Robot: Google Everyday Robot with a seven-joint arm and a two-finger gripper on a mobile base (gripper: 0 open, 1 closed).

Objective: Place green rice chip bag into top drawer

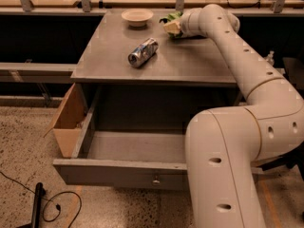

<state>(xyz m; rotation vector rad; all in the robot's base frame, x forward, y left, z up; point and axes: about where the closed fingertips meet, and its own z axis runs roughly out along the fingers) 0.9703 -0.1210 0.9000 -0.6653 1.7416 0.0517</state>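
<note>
The green rice chip bag point(169, 19) lies at the back of the grey cabinet top point(190, 61), right of centre; only its green edge shows. My gripper point(175, 27) is at the bag, reaching from the right, and the wrist covers most of it. The top drawer point(118, 174) is pulled open below the cabinet top, with its flat front panel and small knob toward me. The drawer floor shows nothing lying in it. My arm's large white links hide the drawer's right part.
A silver-blue can point(143, 52) lies on its side mid cabinet top. A pale bowl point(137, 16) stands at the back, left of the bag. A brown cardboard box point(69, 120) sits left of the drawer. A black cable point(57, 205) lies on the floor.
</note>
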